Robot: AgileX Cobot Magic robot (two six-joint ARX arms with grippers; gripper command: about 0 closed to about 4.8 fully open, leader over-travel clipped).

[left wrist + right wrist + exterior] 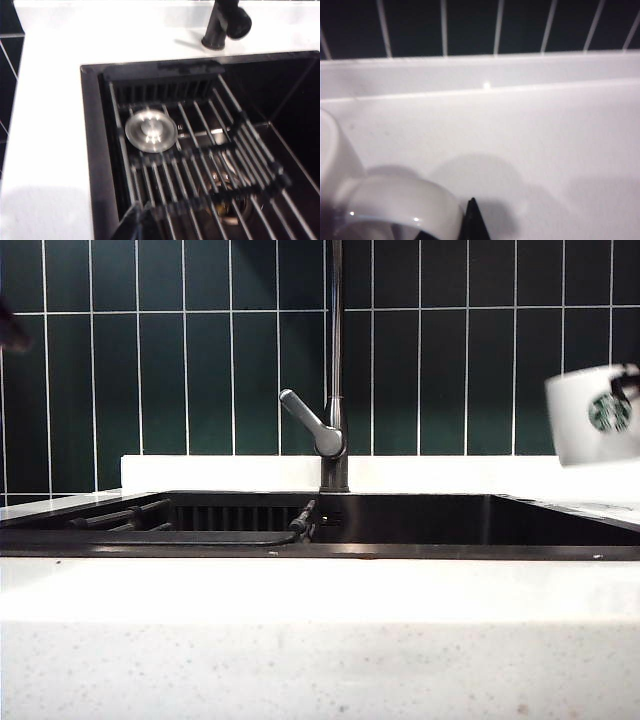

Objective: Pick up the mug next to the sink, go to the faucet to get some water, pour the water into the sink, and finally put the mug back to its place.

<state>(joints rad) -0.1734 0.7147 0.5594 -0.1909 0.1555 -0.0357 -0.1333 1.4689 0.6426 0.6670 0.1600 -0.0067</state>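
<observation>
The mug [596, 414] is hanging in the air at the far right of the exterior view, tilted a little, its green-and-white logo facing the camera, well above the white countertop [320, 640] and to the right of the sink [420, 520]. A dark bit of the right gripper [628, 385] is showing at the mug's right edge. In the right wrist view the mug's handle [395, 205] is curving close to the lens beside the dark tip of a gripper finger [472, 222], and the mug's white wall is lying along the edge of the picture; the right gripper is clamping the mug by its handle side, over bare countertop with the low white backsplash [480, 75] and dark tiles beyond.

The faucet [336, 370] is standing at the middle behind the sink, its grey lever [310, 422] slanting up to the left. It is standing between the mug and the left half of the basin.

The left gripper [135, 225] is showing only as a dark tip at the near edge of its wrist view, fingers drawn together and holding nothing, hanging over the left part of the sink. Below it a wire rack [200, 165] is spanning the basin, with a round metal drain stopper [150, 131] lying on its bars and the drain [230, 200] showing through underneath. The faucet's base is sitting on the counter beyond the rack.
</observation>
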